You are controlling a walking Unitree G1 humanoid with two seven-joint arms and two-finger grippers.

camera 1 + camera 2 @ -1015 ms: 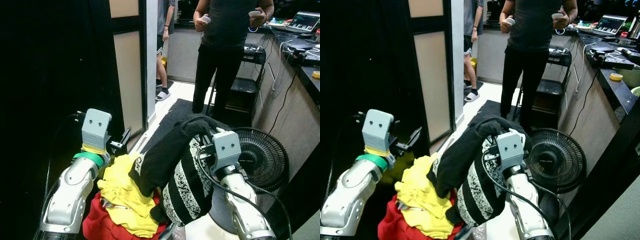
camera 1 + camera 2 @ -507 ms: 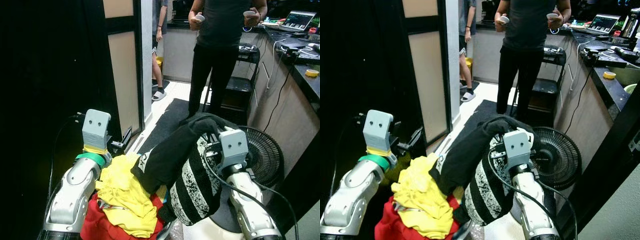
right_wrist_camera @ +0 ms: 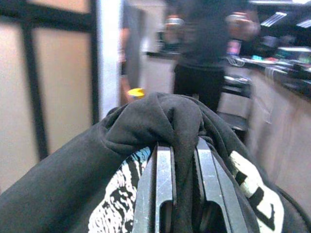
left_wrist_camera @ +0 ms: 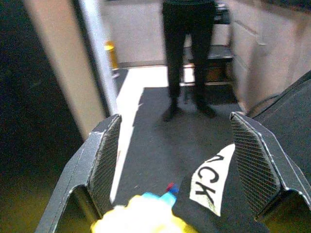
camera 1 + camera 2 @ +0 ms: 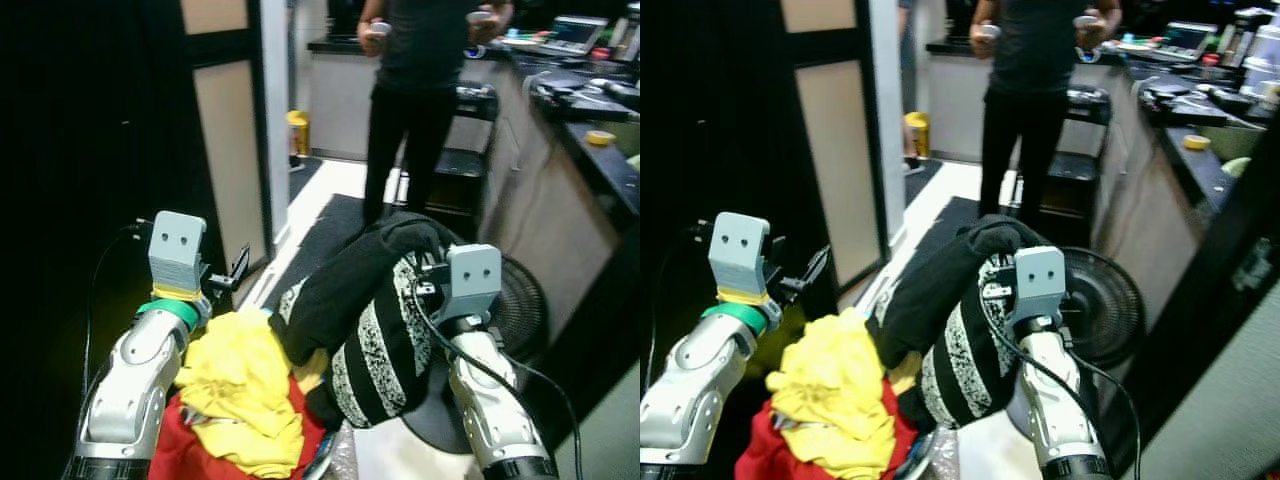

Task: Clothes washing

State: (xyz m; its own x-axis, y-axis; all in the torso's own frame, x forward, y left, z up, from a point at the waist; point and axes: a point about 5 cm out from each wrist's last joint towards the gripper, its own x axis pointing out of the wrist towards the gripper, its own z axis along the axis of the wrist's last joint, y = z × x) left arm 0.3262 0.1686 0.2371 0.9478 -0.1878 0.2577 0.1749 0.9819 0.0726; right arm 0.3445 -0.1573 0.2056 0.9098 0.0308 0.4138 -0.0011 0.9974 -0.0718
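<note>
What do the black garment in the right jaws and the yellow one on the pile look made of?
Black garment: looks like thick, matte knit, maybe sweatshirt cotton; it folds in heavy rolls and carries cracked white print. Right gripper is pinched on a fold. Yellow garment: thinner, crumpled jersey-like cloth, probably a T-shirt.

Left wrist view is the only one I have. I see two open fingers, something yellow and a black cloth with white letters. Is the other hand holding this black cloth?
Observer: Yes. The right hand is shut on a fold of the black garment, which hangs over it.
Operator: What is the yellow thing under my fingers?
Observer: A yellow garment lying on top of a red garment, beside the left hand.
Operator: I see legs on the dark mat. Does that person hold something?
Observer: Yes, the person holds a small controller in each hand.
</note>
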